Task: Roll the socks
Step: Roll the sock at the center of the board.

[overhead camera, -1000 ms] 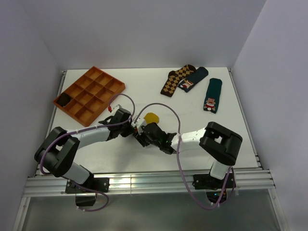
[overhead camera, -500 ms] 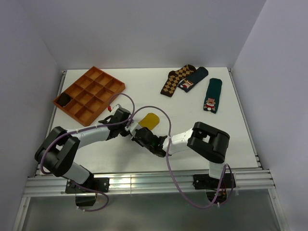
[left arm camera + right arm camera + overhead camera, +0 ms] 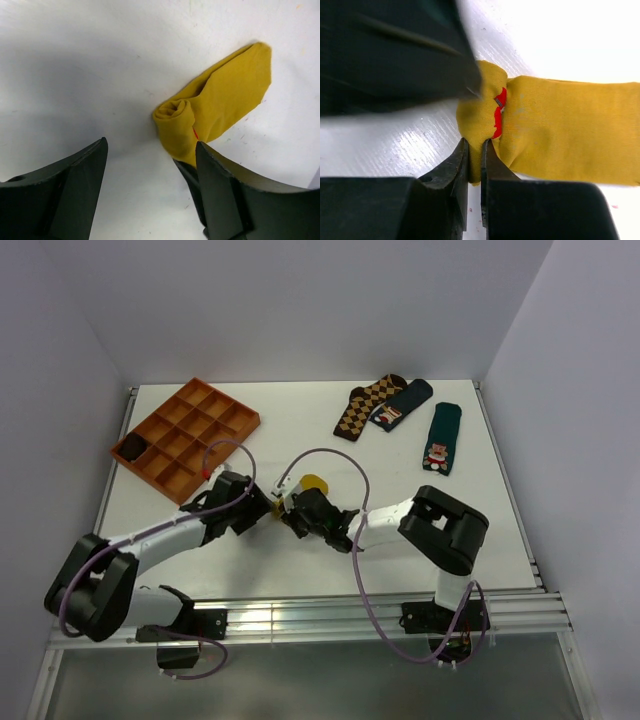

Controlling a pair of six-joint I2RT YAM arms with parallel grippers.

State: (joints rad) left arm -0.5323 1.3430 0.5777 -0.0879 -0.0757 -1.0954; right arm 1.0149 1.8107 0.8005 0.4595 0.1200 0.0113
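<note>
From above, the left end effector [image 3: 262, 508] has sprung from shut to wide within the last second and its arm has swung back toward the left. The right end effector [image 3: 292, 512] has meanwhile narrowed down at the near end of the yellow sock [image 3: 314, 483], which lies mid-tabletop [image 3: 300, 425], well apart from the orange tray [image 3: 185, 435] and the other socks at the far edge. Only a small patch of yellow shows here, and the wrists cover the contact itself. In the left wrist view the left end effector [image 3: 150, 150] stands wide, holding nothing, with the yellow sock [image 3: 225, 97] just beyond it: one end wound into a short coil, the rest flat and unrolled. A dark piece under the coil is cut off by the finger [image 3: 227, 190]. In the right wrist view the right end effector [image 3: 474, 160] is nearly shut, pinching a thin fold of the yellow sock [image 3: 570, 130] at the coil's edge, so the roll seems to have changed hands, though it is barely begun. Only a red sliver [image 3: 498, 114] of the print shows, the blurred black mass at upper left blocks the coil's far side, and I cannot tell whether one sock or a pair is wound in.
</note>
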